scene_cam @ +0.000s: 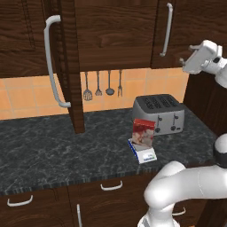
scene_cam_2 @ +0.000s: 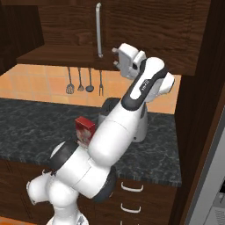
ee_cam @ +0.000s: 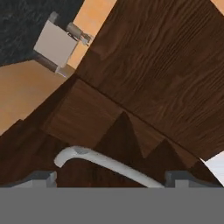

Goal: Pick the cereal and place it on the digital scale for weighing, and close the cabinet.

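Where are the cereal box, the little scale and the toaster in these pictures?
cereal [scene_cam: 143, 132]: left base view, the pale picture on its front.
scale [scene_cam: 146, 155]: left base view, its front panel below the box.
toaster [scene_cam: 160, 105]: left base view, its slotted top.

Your arm rises from the base low in the scene, bends at a thick white elbow and then climbs steeply up to the height of the wall cupboards. The forearm slants up and toward the far side, and the wrist turns the hand to face left. Your gripper [scene_cam: 184, 62] is high on the right in the left base view, and in the right base view the gripper [scene_cam_2: 117, 59] is near the top, left of the dark wrist joint. The two fingertips [ee_cam: 41, 177] stand well apart, with nothing between them.
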